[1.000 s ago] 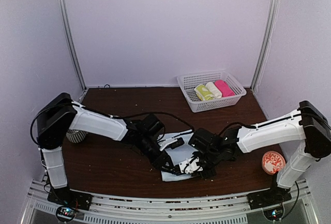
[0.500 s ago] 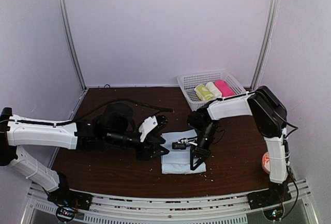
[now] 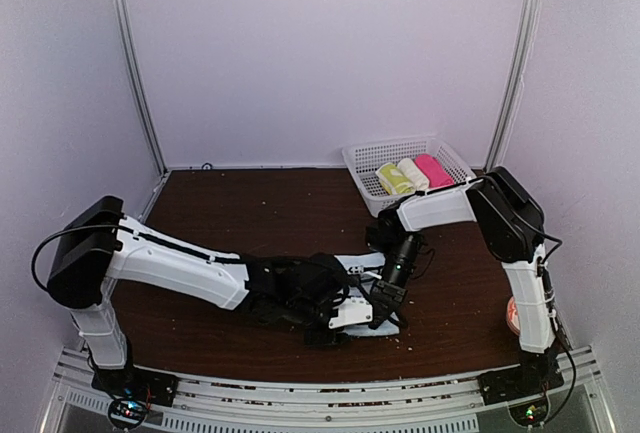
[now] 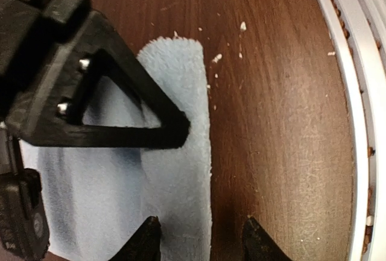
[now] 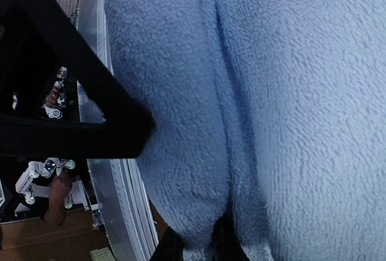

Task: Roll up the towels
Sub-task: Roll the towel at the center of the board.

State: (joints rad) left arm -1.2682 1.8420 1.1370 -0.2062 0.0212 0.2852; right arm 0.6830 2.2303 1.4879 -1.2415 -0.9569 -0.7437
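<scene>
Straddling the rolled near edge of the pale blue towel (image 4: 181,176), the left gripper (image 4: 205,240) stands released, one tip over cloth, the other over bare table (image 4: 277,122). Just right of it, the right gripper (image 5: 196,246) is clenched on a fold of that towel, which lies at the table's front middle. If the left claw closes off-centre it may catch a single layer and the roll would slacken. The claws, close together, could also collide. The yellow-green towel (image 3: 393,179) sits rolled in the basket (image 3: 425,200).
</scene>
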